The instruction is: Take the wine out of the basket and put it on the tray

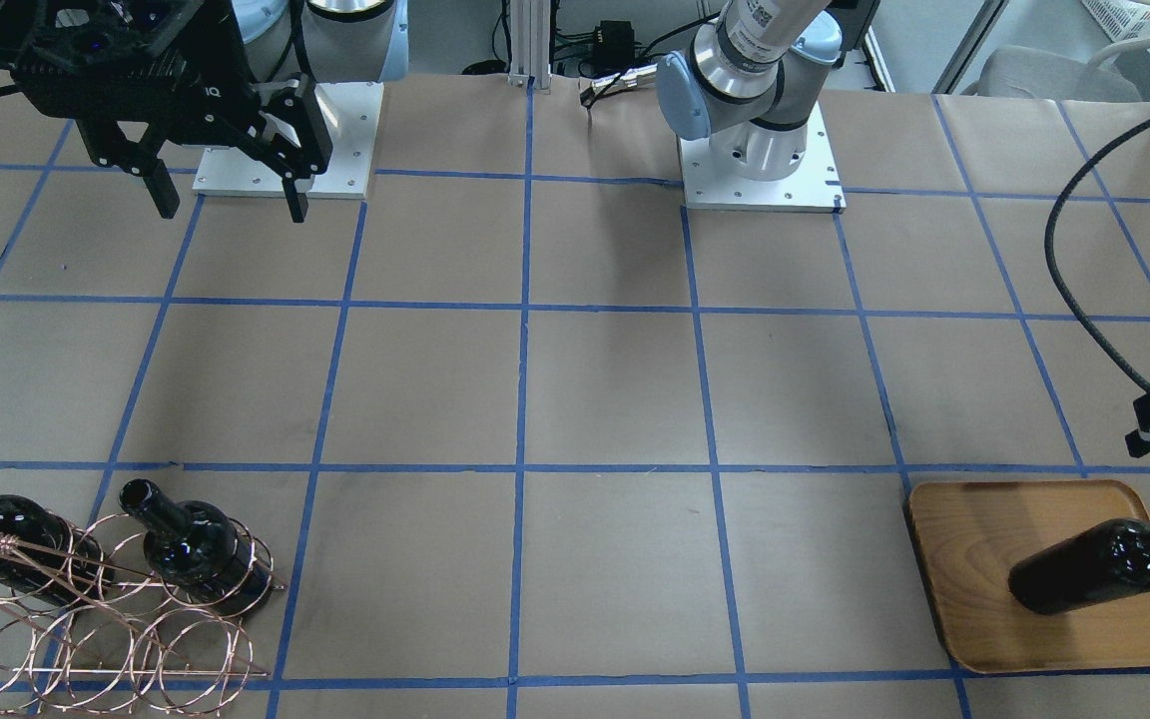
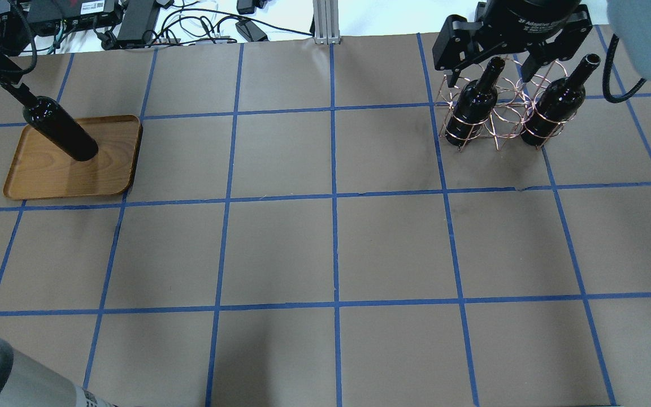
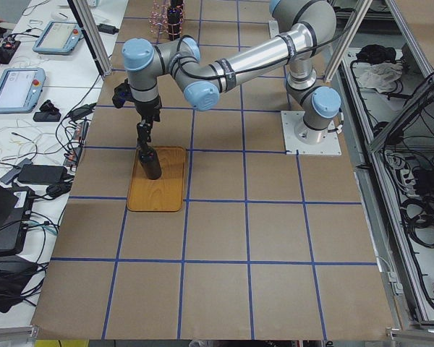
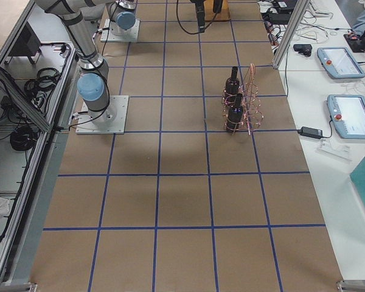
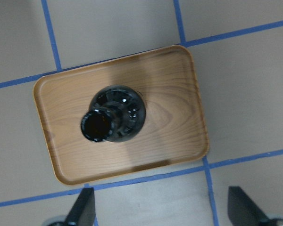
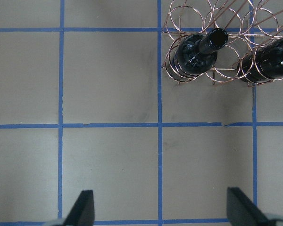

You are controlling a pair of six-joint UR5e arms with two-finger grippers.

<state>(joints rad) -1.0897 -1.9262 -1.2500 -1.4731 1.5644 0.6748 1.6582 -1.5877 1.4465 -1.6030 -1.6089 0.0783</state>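
Wine [image 5: 127,110] upright on tray [image 5: 174,94], base near tray's middle, inside rim. Left gripper [image 5: 162,209] hangs straight above tray, fingers [image 5: 82,209] spread wide and holding nothing: bottle released. In left wrist view you look down into its open mouth. Basket [image 2: 500,120] sits well apart from tray, at table's opposite end, with two more bottles [image 2: 475,107] [image 2: 554,107] upright in its rings. Right gripper [image 1: 233,207] is equally far from tray, above that same end. You see its jaws parted and empty.
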